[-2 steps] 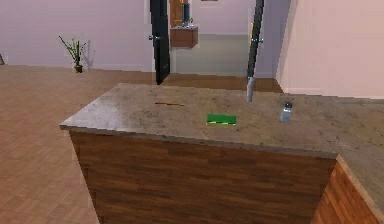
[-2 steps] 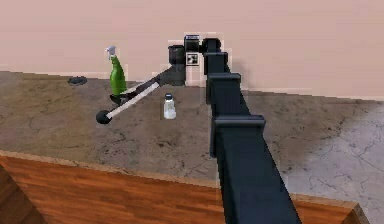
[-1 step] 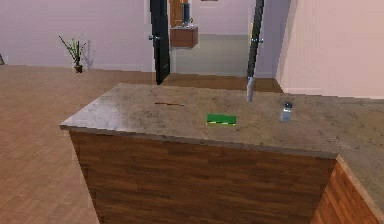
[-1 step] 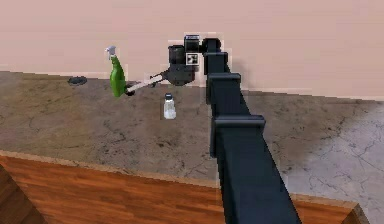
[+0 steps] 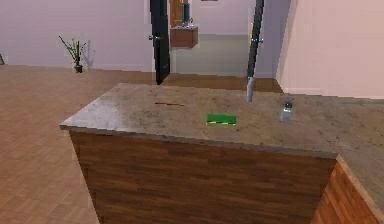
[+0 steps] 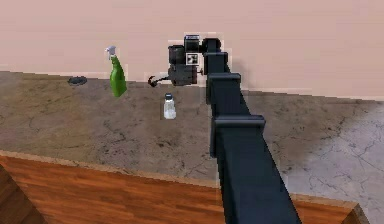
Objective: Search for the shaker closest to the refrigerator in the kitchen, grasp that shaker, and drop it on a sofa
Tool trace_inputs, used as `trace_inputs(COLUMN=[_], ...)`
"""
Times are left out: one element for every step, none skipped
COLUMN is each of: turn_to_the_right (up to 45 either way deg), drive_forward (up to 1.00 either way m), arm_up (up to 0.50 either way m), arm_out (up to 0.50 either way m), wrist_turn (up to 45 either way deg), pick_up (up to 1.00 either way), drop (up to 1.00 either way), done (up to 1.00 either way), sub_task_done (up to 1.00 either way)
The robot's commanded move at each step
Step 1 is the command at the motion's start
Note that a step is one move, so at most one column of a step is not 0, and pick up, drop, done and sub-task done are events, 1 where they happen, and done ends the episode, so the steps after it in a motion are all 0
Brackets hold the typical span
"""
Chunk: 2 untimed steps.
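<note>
One counter [image 5: 130,125] carries one green flat pad [image 5: 222,120], one shaker [image 5: 287,111] at its three o'clock, one tall grey container [image 5: 250,90] at one o'clock and one thin dark stick [image 5: 172,103] at ten o'clock. One potted plant [image 5: 75,52] stands beyond. The arm side view counts one shaker [image 6: 169,106], one green spray bottle [image 6: 117,73] at its ten o'clock and one dark disc [image 6: 77,81].

dark arm [image 6: 238,130] extended far out, jaws pointing to the view's left

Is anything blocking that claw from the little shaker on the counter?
Nothing visible does. The gripper sits close by the shaker with bare countertop around it; the green bottle stands off to the arm side view's left.
</note>
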Motion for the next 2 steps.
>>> trace_inputs(turn_to_the_right=[0.0, 0.0], drive_forward=[0.0, 0.0], arm_up=[-0.16, 0.0], arm_out=[0.0, 0.0], wrist_turn=[0.0, 0.0], pick_up=[0.0, 1.0], drop=[0.0, 0.0], done=[0.0, 0.0], sub_task_done=[0.0, 0.0])
